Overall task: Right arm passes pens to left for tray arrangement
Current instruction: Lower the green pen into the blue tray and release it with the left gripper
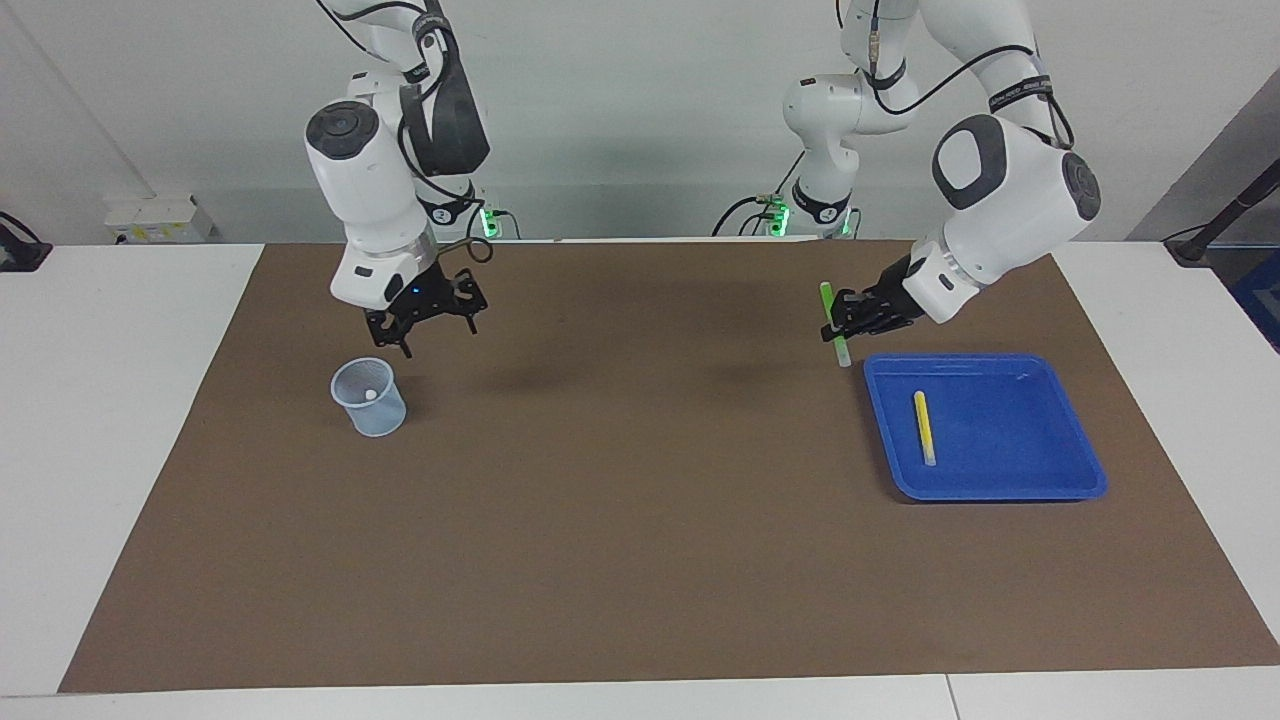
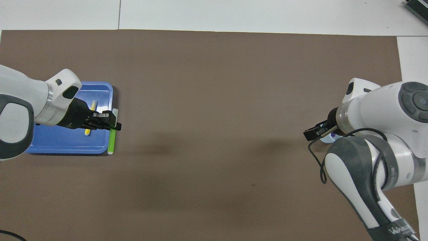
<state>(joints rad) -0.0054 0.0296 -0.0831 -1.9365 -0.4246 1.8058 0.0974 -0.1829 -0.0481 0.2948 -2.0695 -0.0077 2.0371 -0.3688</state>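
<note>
My left gripper (image 1: 843, 318) is shut on the green pen (image 1: 830, 310) and holds it almost level in the air, over the mat just beside the blue tray's (image 1: 1000, 440) rim. In the overhead view the green pen (image 2: 112, 142) runs along the tray (image 2: 60, 142) edge in the left gripper (image 2: 113, 124). The yellow pen (image 1: 925, 428) lies in the tray. My right gripper (image 1: 428, 320) hangs open and empty above the small pale-blue cup (image 1: 368, 398). A whitish pen end (image 1: 371, 395) shows inside the cup, and a spot of purple (image 2: 333, 135) shows from overhead.
A brown mat (image 1: 640, 500) covers the table, with white table surface around it. The cup stands toward the right arm's end and the tray toward the left arm's end.
</note>
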